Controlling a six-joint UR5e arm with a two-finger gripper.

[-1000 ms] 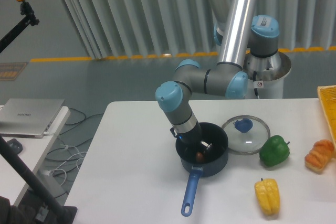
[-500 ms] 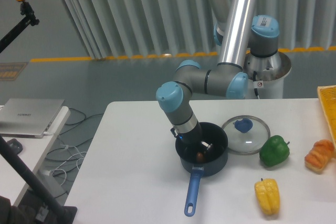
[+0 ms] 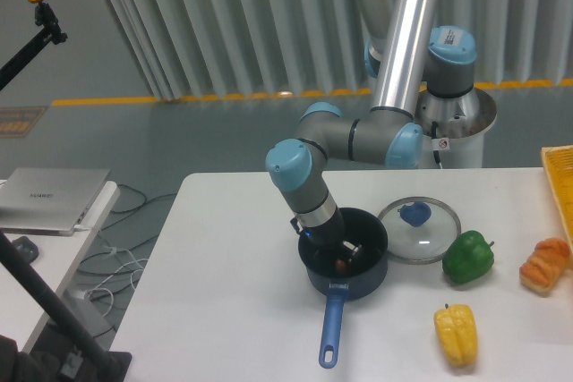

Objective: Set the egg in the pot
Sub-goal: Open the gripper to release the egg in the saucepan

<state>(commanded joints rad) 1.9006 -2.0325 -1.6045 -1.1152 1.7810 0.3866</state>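
A: Any writing legible? Laptop [image 3: 54,196] far left has a logo, too small to read.

B: Same w/ the arm's stickers. Counts: 1 pot [image 3: 345,267], 1 egg [image 3: 341,265] inside it, 1 glass lid [image 3: 418,219], 2 peppers, green [image 3: 467,257] and yellow [image 3: 456,334], on the tabletop [image 3: 224,292].

A: Hand [image 3: 345,253]?

B: Down in the pot by the egg; can't tell how far open.

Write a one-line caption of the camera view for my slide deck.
Robot claw reaching into the blue pot, egg inside.
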